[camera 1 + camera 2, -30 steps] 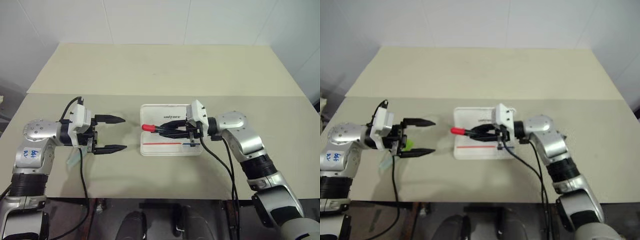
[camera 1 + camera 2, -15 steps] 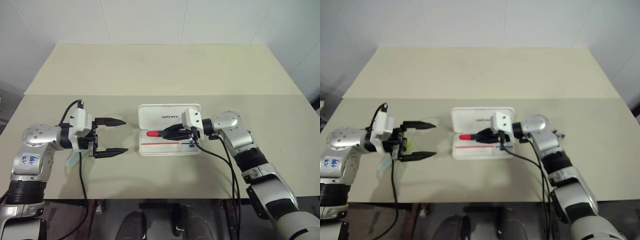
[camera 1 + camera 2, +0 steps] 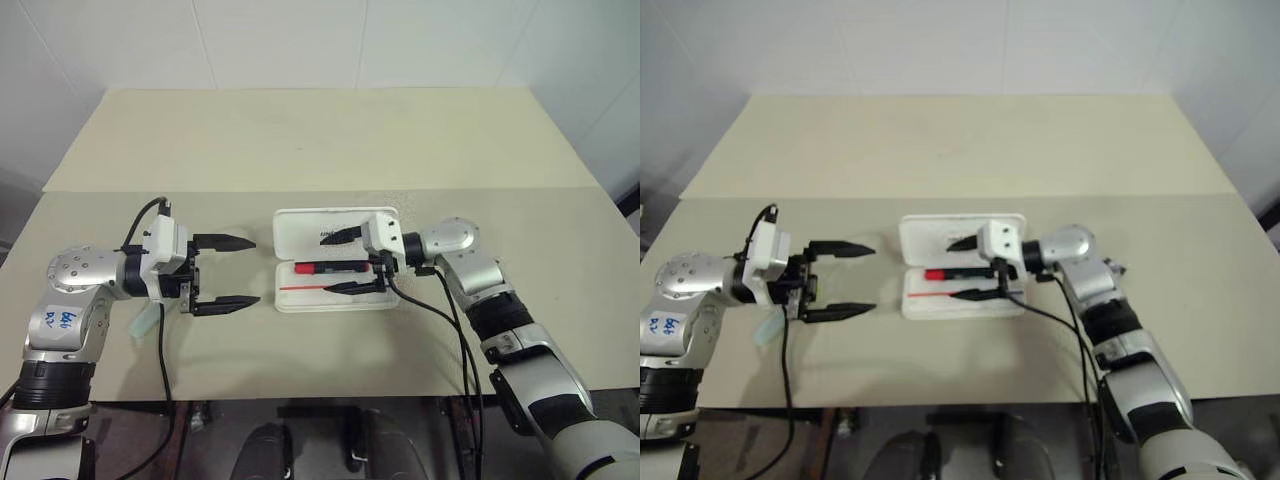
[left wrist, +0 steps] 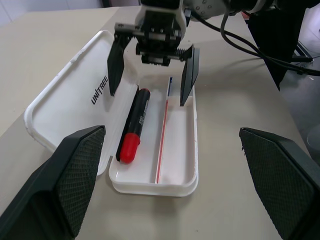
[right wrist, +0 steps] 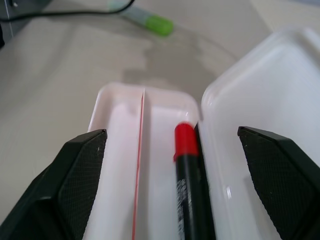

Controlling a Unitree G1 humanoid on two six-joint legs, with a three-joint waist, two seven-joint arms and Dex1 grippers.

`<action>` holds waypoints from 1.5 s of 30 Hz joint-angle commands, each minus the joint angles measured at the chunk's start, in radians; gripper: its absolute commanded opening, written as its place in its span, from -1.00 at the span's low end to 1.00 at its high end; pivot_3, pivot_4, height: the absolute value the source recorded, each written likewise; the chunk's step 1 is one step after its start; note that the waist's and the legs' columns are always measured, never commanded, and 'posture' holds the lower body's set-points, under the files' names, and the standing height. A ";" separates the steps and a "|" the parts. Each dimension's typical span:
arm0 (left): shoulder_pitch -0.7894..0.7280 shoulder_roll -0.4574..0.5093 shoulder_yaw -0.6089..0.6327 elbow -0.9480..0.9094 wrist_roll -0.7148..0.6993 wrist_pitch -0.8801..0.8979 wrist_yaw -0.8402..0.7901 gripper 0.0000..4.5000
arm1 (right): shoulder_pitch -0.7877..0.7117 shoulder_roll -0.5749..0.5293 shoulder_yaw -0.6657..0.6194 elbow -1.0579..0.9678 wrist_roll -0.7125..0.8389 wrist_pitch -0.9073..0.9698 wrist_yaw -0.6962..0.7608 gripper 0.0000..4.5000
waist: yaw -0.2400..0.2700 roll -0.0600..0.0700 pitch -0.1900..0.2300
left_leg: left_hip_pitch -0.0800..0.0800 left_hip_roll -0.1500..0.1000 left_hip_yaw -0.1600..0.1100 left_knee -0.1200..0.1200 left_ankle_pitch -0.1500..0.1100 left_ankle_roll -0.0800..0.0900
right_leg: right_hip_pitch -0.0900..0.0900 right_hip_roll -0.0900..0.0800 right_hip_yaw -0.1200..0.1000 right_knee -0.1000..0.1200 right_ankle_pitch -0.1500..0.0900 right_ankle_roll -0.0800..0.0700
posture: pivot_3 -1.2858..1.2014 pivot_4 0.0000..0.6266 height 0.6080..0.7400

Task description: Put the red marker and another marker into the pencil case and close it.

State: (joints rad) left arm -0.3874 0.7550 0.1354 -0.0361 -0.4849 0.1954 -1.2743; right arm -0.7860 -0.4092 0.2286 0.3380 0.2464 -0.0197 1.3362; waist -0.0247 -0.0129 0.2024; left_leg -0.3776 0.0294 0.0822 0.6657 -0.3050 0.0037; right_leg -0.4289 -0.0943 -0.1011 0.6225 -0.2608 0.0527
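Right hand (image 3: 342,261) released, straddling red marker (image 3: 328,268) lying in pencil case (image 3: 300,228) tray.

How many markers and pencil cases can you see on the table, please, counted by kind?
Markers: 2, the red marker in the tray and the green highlighter on the table.
Pencil cases: 1, the open pencil case.
Total: 3

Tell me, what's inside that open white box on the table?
Inside the pencil case lies the red marker, flat in the tray beside the hinge. A thin red stripe runs along the tray. The right gripper above hides part of the tray's far end.
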 commanded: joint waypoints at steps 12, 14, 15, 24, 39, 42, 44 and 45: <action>0.360 -0.014 0.336 -0.114 -0.017 -0.008 0.271 1.00 | 0.342 -0.247 -0.250 -0.569 0.285 0.387 -0.122 0.98 | -0.003 0.000 0.000 | 0.003 0.001 0.000 -0.001 -0.003 0.003 | 0.000 -0.001 0.001 -0.003 0.000 -0.002 | 0.03 -0.52 1.00; 0.452 -0.015 0.418 -0.105 -0.019 -0.017 0.290 1.00 | 0.368 -0.266 -0.274 -0.547 0.274 0.363 -0.128 0.98 | -0.003 0.000 0.000 | 0.003 0.001 0.000 -0.002 -0.003 0.002 | 0.000 -0.001 0.001 -0.003 0.000 -0.003 | 0.03 -0.52 1.00; 0.481 -0.015 0.442 -0.102 -0.024 -0.017 0.293 1.00 | 0.374 -0.270 -0.277 -0.544 0.270 0.355 -0.131 0.98 | -0.002 -0.001 0.000 | 0.003 0.001 0.000 -0.002 -0.003 0.002 | 0.000 -0.001 0.001 -0.004 0.000 -0.003 | 0.03 -0.52 1.00; 0.607 -0.025 0.495 0.027 0.008 -0.103 0.288 1.00 | 0.373 -0.256 -0.251 -0.532 0.258 0.321 -0.143 0.98 | 0.010 0.000 0.000 | 0.003 0.002 -0.001 -0.002 -0.004 0.002 | 0.000 -0.002 0.000 -0.005 -0.001 -0.004 | 0.03 -0.52 1.00; 0.528 -0.082 0.353 0.261 0.077 -0.212 0.306 1.00 | 0.398 -0.261 -0.257 -0.614 0.277 0.358 -0.202 0.98 | 0.024 0.000 0.000 | 0.001 0.002 -0.001 -0.004 -0.006 0.003 | 0.000 -0.002 0.000 -0.009 0.000 -0.004 | 0.03 -0.52 1.00; 0.511 -0.087 0.335 0.277 0.074 -0.219 0.311 1.00 | 0.404 -0.267 -0.262 -0.620 0.282 0.360 -0.207 0.98 | 0.026 0.000 0.000 | 0.001 0.002 -0.001 -0.004 -0.006 0.003 | 0.000 -0.002 -0.001 -0.009 0.000 -0.004 | 0.03 -0.52 1.00; 0.490 -0.096 0.321 0.293 0.075 -0.225 0.317 1.00 | 0.413 -0.267 -0.264 -0.625 0.284 0.359 -0.211 0.98 | 0.027 0.000 0.000 | 0.002 0.002 -0.001 -0.004 -0.006 0.003 | 0.000 -0.002 -0.001 -0.009 0.000 -0.004 | 0.03 -0.52 1.00; 0.481 -0.100 0.312 0.298 0.078 -0.230 0.322 0.92 | 0.419 -0.267 -0.265 -0.629 0.284 0.358 -0.213 1.00 | 0.029 0.000 0.000 | 0.002 0.002 -0.001 -0.004 -0.006 0.003 | 0.000 -0.003 -0.001 -0.009 0.000 -0.004 | 0.03 -0.52 1.00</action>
State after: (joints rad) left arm 0.1076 0.6675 0.4677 0.2492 -0.4198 -0.0255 -0.9610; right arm -0.3747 -0.6670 -0.0086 -0.2473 0.5100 0.3464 1.1284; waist 0.0043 -0.0128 0.2026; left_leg -0.3760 0.0315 0.0811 0.6620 -0.3112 0.0067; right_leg -0.4288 -0.0972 -0.1020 0.6137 -0.2610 0.0487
